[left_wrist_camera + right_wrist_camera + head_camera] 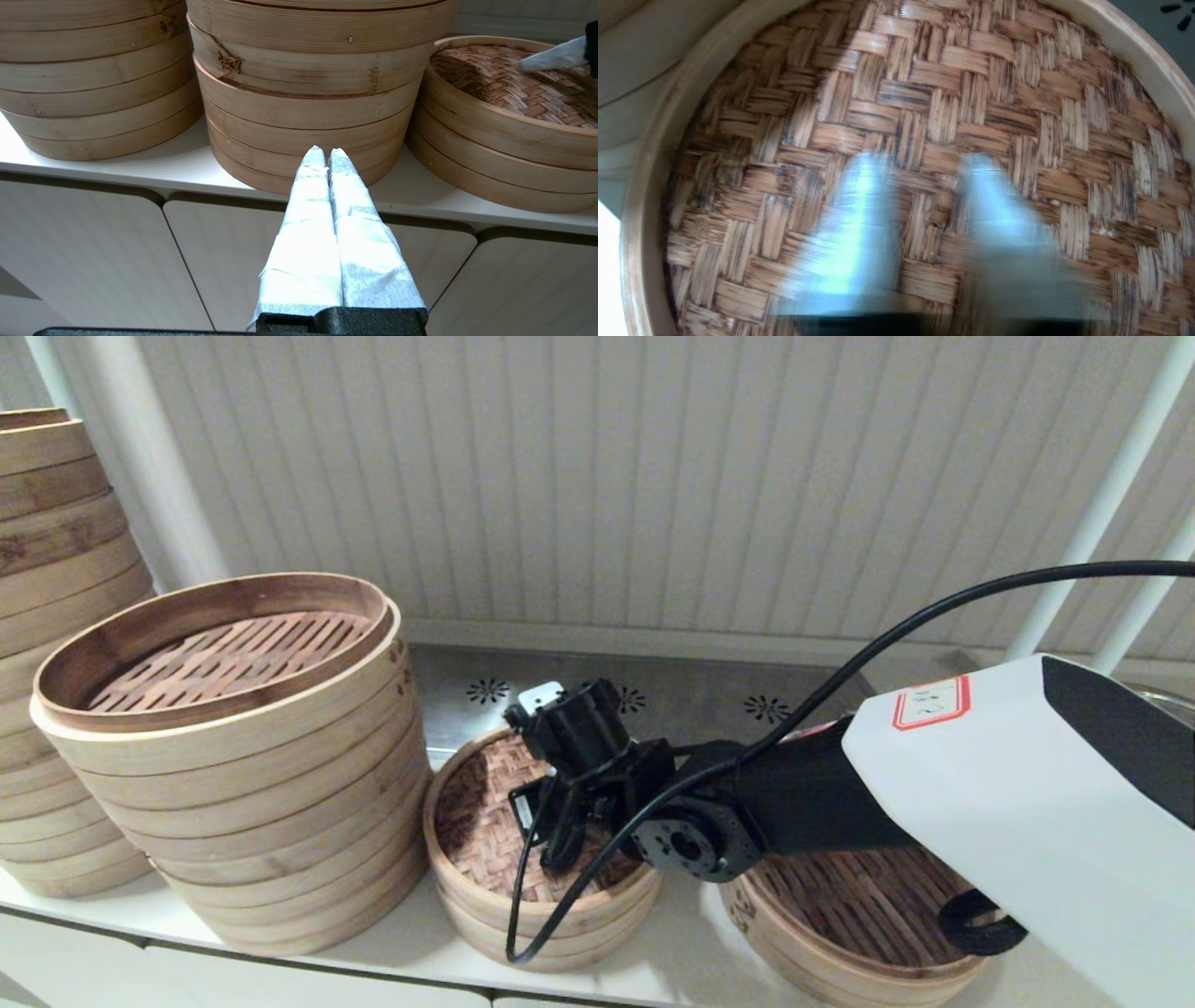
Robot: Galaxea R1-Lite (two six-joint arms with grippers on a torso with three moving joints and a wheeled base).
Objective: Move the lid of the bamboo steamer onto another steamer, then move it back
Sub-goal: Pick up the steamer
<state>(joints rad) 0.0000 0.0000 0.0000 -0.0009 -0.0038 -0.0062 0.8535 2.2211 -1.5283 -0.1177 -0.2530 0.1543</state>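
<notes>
The bamboo steamer lid (pixel 485 831) lies woven side up on a low pale basket (pixel 551 919) at the counter's front middle. That basket's floor is hidden, so no white liner shows. My right gripper (pixel 924 172) hangs open just above the lid's (pixel 924 84) weave, its taped fingers either side of a small knot (pixel 938 212) at the centre, holding nothing. From the left wrist view the lid (pixel 509 88) shows with one right fingertip (pixel 551 56) over it. My left gripper (pixel 326 151) is shut and empty, parked in front of the counter edge.
A tall stack of pale tiers (pixel 233 775) stands right beside the lid on its left, a second stack (pixel 56 616) further left. A low basket with a dark slatted floor (pixel 859 905) sits under my right arm. Cabinet fronts (pixel 93 242) lie below the counter.
</notes>
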